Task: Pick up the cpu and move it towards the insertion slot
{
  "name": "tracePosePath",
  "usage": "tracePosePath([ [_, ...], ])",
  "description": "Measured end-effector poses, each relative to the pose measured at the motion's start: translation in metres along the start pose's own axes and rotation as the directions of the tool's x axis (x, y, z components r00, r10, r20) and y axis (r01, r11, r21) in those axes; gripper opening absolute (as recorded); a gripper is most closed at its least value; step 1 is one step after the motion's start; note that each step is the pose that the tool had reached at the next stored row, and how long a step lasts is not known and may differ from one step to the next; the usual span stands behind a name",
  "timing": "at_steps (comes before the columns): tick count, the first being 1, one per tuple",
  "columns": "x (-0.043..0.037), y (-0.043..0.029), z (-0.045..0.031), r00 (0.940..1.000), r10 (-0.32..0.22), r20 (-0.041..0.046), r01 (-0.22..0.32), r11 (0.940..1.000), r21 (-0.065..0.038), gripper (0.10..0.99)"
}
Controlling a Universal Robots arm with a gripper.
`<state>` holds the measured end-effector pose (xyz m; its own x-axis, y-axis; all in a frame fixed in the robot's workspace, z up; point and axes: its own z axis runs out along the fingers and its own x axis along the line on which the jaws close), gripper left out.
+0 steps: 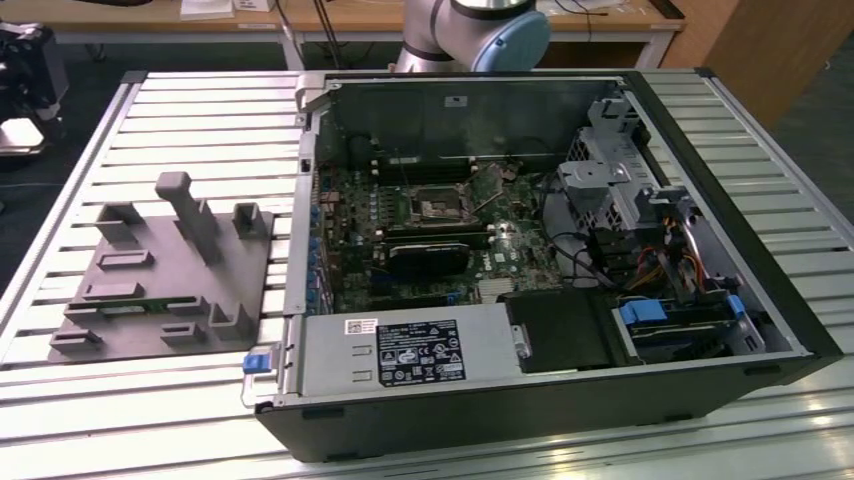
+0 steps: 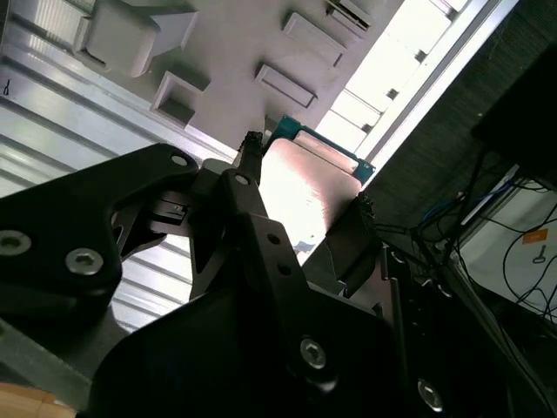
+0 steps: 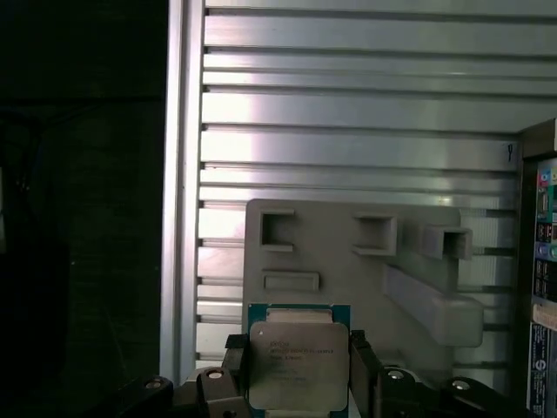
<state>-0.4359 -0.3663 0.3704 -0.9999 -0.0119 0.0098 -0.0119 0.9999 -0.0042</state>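
Note:
The cpu (image 3: 298, 366), a flat square chip with a silver-grey top and a green rim, sits between the black fingers (image 3: 235, 370) of my gripper (image 3: 298, 353), which is shut on it. In the first wrist view it hangs well above the grey plastic fixture (image 3: 348, 261) on the slatted table. The second wrist view shows the cpu (image 2: 309, 187) as a pale plate clamped at two opposite edges by the gripper (image 2: 305, 178). The insertion slot (image 1: 438, 207), a square metal-framed socket with a dark centre, lies on the motherboard inside the open computer case.
The open case (image 1: 694, 200) takes up the middle and the exterior view's right, with its power supply (image 1: 400, 350) at the near wall. The grey fixture (image 1: 160, 280) stands on the slatted table (image 1: 200, 130) at the exterior view's left. An arm joint (image 1: 474, 30) rises behind the case.

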Motion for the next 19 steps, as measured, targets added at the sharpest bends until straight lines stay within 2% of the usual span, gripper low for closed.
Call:
tracePosePath([
  [8,0.0001,0.0011,-0.0208,1.0,0.0,0.0,0.0,1.0,0.001,0.545],
  [10,-0.0008,0.0012,-0.0211,1.0,0.0,0.0001,0.0,1.0,0.001,0.545],
  [19,-0.0153,0.0009,-0.0214,1.0,0.0,-0.0001,0.0,1.0,0.001,0.545],
])
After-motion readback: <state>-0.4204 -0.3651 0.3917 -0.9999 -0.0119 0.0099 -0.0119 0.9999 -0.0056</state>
